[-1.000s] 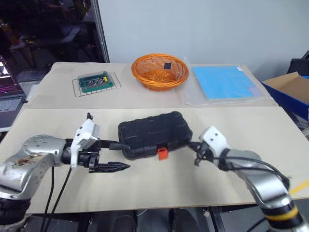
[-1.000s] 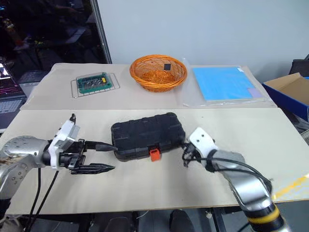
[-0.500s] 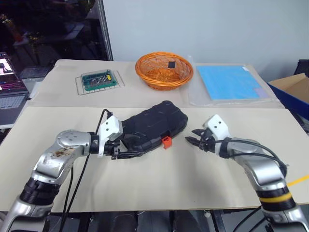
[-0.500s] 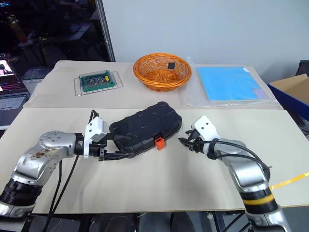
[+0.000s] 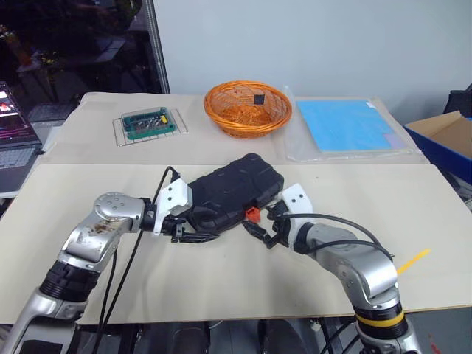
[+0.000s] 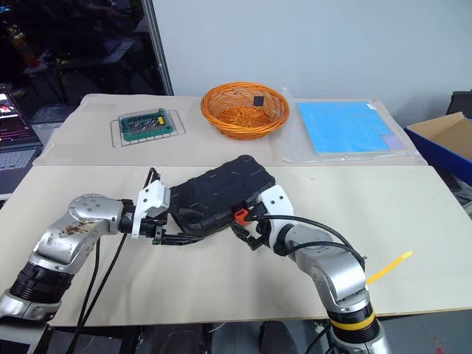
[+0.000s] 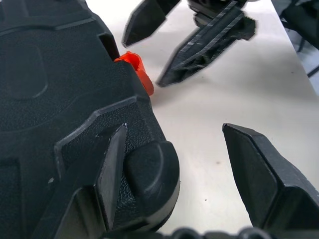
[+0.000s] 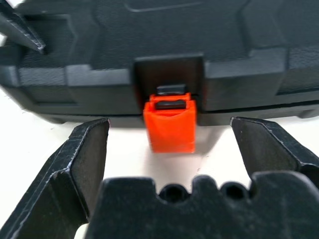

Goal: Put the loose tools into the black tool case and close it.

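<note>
**Spotter:** Where's the black tool case (image 5: 230,193) sitting for you?

**Me:** On the bench (image 5: 221,273), lid down, well in front of the orange basket (image 5: 248,108). Its long axis runs slantwise, near-left corner toward me, far-right corner toward the basket. I see no loose tools lying around the case, so I judge them already inside.

**Spotter:** And the latch?

**Me:** The orange latch (image 8: 169,124) hangs off the case's near long side and looks unfastened, tab sticking out below the seam. That's what my next move turns on. My right pincer (image 8: 169,142) faces that side square on, spread wide, one finger either side of the latch, holding nothing. The latch lies dead ahead between the fingertips, just beside them, not touching.

**Spotter:** Left arm?

**Me:** My left pincer (image 7: 184,174) is at the case's near-left corner, partly open. One finger (image 7: 112,164) lies on the ribbed shell there, the other stands off over bare bench. It braces the case; it isn't clamped on it.

**Spotter:** So which arm takes the latch?

**Me:** The right, plainly nearer. I'd press straight in.
</note>
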Available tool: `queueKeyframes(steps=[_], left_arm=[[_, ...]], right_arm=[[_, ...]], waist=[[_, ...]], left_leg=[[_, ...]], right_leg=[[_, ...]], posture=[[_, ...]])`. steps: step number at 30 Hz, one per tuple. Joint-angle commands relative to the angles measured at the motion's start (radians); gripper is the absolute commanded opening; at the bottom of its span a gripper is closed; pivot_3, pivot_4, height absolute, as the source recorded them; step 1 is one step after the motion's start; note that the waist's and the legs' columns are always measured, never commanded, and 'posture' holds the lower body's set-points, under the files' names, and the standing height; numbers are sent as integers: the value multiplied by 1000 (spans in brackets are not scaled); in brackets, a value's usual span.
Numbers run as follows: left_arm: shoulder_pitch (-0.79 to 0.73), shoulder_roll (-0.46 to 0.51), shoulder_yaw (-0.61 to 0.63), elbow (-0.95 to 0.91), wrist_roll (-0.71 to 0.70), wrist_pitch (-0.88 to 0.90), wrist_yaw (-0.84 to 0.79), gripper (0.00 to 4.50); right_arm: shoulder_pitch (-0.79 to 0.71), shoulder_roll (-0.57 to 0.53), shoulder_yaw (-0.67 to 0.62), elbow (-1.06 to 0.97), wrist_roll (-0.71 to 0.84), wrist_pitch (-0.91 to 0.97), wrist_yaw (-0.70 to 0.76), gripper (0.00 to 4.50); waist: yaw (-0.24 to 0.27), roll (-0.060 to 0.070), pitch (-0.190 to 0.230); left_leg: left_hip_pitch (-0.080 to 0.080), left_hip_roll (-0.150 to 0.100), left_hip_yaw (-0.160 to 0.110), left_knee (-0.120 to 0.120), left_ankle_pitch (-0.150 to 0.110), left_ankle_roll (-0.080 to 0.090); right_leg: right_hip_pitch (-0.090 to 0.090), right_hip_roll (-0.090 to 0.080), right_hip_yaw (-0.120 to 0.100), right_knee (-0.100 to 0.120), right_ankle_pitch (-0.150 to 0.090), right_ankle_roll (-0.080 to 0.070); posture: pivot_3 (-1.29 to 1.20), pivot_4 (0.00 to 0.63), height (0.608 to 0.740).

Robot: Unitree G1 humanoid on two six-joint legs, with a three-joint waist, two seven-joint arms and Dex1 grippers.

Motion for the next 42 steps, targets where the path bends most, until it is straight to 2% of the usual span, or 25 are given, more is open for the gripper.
queueKeyframes(steps=[1, 4, 7, 9, 12, 15, 19, 42], left_arm=[[-16, 0, -6, 7, 16, 0, -7, 3285], [-18, -4, -5, 9, 21, 2, -4, 3285], [-14, -8, -5, 4, 26, 3, 0, 3285], [-12, -9, -3, 0, 26, 5, 3, 3285], [-7, -7, -1, -4, 24, 8, 5, 3285], [-3, -5, 3, -9, 23, 10, 9, 3285], [1, -4, 4, -12, 24, 12, 15, 3285], [-6, -19, -11, -5, 29, 27, 26, 3285]], right_arm=[[-15, -1, 7, 8, -7, -13, -4, 4472], [-14, -7, 15, 23, -6, -17, 3, 4472], [-24, -4, 20, 40, -4, -29, 11, 3843], [-32, -1, 26, 49, -5, -34, 11, 3124], [-38, 0, 37, 60, -7, -40, 12, 3124], [-39, -1, 47, 62, -9, -45, 13, 2491], [-38, -2, 50, 57, -12, -48, 15, 1193], [-55, -43, 72, -69, -31, -72, 29, 1176]], waist=[[0, 0, 0], [-1, 0, 0], [-2, 0, 0], [-1, 0, 0], [-1, 0, 0], [-1, 0, 0], [-1, 0, 0], [-1, 0, 0]], left_leg=[[0, 0, 0, 0, 0, 0], [0, 0, 0, 0, 0, 0], [0, 0, 0, 0, 0, 0], [0, 0, 0, 0, 0, 0], [0, 0, 0, 0, 0, 0], [0, 0, 0, 0, 0, 0], [0, 0, 0, 0, 0, 0], [-1, 0, 0, 0, 0, 0]], right_leg=[[0, 0, 0, 0, 0, 0], [0, 0, 0, 0, 0, 0], [0, 0, 0, 0, 0, 0], [0, 0, 0, 0, 0, 0], [0, 0, 0, 0, 0, 0], [0, 0, 0, 0, 0, 0], [0, 0, 0, 0, 0, 0], [-1, 0, 0, 0, -1, 1]], posture=[[0, 150, 740], [0, 150, 740], [0, 150, 740], [0, 150, 740], [0, 150, 740], [0, 150, 740], [0, 150, 740], [0, 150, 740]])
